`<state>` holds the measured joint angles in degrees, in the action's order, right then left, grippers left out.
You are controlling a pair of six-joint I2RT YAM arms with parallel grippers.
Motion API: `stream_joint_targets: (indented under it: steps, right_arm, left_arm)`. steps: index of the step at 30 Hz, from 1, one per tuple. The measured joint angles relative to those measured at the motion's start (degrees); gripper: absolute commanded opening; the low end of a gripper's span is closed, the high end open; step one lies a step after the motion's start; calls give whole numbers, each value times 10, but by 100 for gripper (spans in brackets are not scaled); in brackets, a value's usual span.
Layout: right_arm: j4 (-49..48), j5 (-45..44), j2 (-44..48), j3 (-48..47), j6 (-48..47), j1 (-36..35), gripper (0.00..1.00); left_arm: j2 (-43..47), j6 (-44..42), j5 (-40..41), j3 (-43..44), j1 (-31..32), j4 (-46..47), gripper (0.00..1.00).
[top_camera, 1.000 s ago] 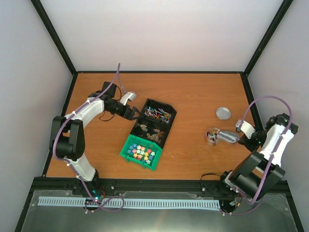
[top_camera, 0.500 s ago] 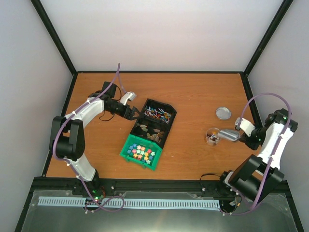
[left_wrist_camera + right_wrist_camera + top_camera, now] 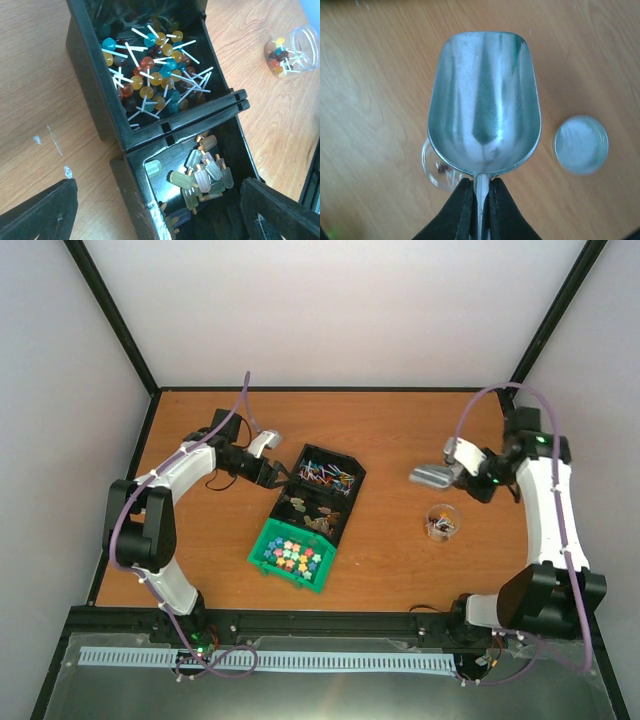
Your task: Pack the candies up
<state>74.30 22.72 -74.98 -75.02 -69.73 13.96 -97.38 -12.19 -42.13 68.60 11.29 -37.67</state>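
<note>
The candies point(image 3: 328, 475) are small lollipops with white sticks, heaped in the far compartment of a black box point(image 3: 345, 525); they also show in the left wrist view point(image 3: 150, 75). A few lie in a small clear jar point(image 3: 440, 522), seen too in the left wrist view point(image 3: 292, 50) and partly under the scoop point(image 3: 432, 172). My right gripper point(image 3: 454, 471) point(image 3: 481, 192) is shut on the handle of an empty metal scoop point(image 3: 430, 477) point(image 3: 485, 100), held above the table. My left gripper point(image 3: 278, 475) point(image 3: 160, 215) is open, straddling the box's left wall.
The box's middle compartment holds pale popsicle sweets point(image 3: 205, 170). A green tray point(image 3: 268, 542) of coloured star sweets adjoins it at the front. The jar's round lid point(image 3: 581, 145) lies on the table right of the scoop. Black frame posts edge the table.
My right arm has swung away from the jar, up and toward the far left, carrying the scoop over the lid's spot. The left arm has not moved.
</note>
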Motion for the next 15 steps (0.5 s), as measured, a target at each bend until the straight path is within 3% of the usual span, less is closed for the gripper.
stream_joint_targets:
  steps: [8,15]
  right_arm:
    - [-75,-36,-104,-49,176,-210,3]
    - [-108,-84,-214,-122,250,-320,3]
  left_arm:
    - [-11,0,12,0,0,3,81]
    - [-26,-3,14,0,0,3,74]
